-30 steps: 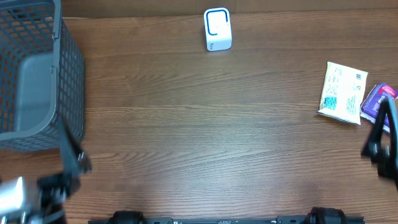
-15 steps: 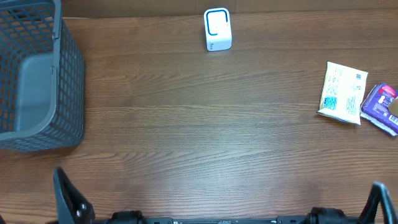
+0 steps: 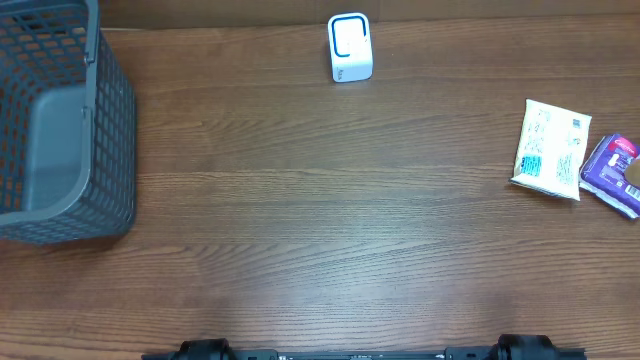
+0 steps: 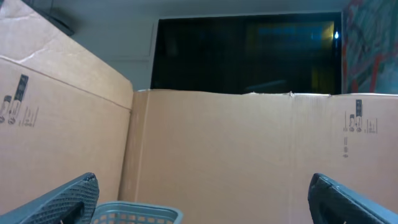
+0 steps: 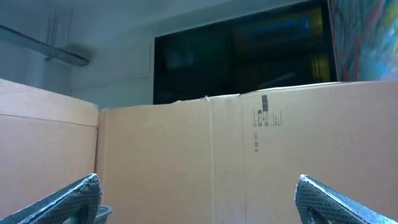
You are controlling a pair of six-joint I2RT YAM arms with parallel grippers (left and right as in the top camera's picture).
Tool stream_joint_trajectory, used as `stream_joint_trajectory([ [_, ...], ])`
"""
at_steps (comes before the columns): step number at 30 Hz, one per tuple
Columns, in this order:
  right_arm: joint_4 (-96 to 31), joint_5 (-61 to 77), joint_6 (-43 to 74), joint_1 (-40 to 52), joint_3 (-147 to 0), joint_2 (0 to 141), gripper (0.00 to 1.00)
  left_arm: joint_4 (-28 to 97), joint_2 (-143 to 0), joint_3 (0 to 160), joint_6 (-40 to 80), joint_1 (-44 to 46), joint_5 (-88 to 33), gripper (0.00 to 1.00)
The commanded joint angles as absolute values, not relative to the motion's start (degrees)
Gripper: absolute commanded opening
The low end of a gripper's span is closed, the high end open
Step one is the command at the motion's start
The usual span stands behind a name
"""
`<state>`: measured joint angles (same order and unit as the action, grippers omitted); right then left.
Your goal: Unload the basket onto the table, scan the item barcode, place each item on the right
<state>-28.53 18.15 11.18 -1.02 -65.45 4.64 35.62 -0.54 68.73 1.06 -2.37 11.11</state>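
A white scanner (image 3: 350,47) with a blue-framed window stands at the table's far middle. A pale yellow-white packet (image 3: 549,149) lies flat at the right, and a purple packet (image 3: 614,173) lies beside it at the right edge. Neither arm shows in the overhead view. My left gripper (image 4: 202,194) is open, its fingertips (image 4: 74,198) far apart with nothing between them, facing a cardboard wall. My right gripper (image 5: 198,191) is open too, empty, facing the same wall. No barcode can be made out.
A grey mesh basket (image 3: 60,130) stands at the table's left; its rim (image 4: 137,213) shows at the bottom of the left wrist view. Cardboard panels (image 4: 249,149) rise behind the table.
Both arms have drawn back toward the near edge and left the overhead view. The packets, scanner and basket have not moved.
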Motion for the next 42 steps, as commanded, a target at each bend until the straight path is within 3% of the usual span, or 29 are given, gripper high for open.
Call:
stream_joint_trajectory([
  [1, -28.3, 18.1, 11.8, -0.9, -64.4, 0.2, 1.00, 35.5, -0.3, 67.7, 3.3, -2.7, 10.4, 1.00],
  [7, -25.0, 18.2, 11.9, -0.9, -64.0, 0.3, 1.00, 34.3, -0.3, 67.1, 3.2, -2.7, 10.5, 1.00],
  [17, -6.4, 18.3, 11.7, -1.5, -54.0, 0.3, 1.00, 32.8, -0.3, 66.9, 3.2, -2.7, 10.5, 1.00],
  [27, 11.2, 18.0, 5.9, -2.0, -30.5, 0.3, 1.00, 32.4, -0.3, 66.9, 3.2, -2.7, 10.5, 1.00],
  [34, 28.8, 8.8, 6.0, -1.9, -11.8, 0.3, 1.00, 32.4, -0.3, 66.9, 3.2, -2.7, 10.5, 1.00],
  [42, 30.1, 6.8, 6.4, -1.9, -1.5, 0.3, 1.00, 32.8, -0.3, 66.7, 3.2, -2.7, 10.5, 1.00],
])
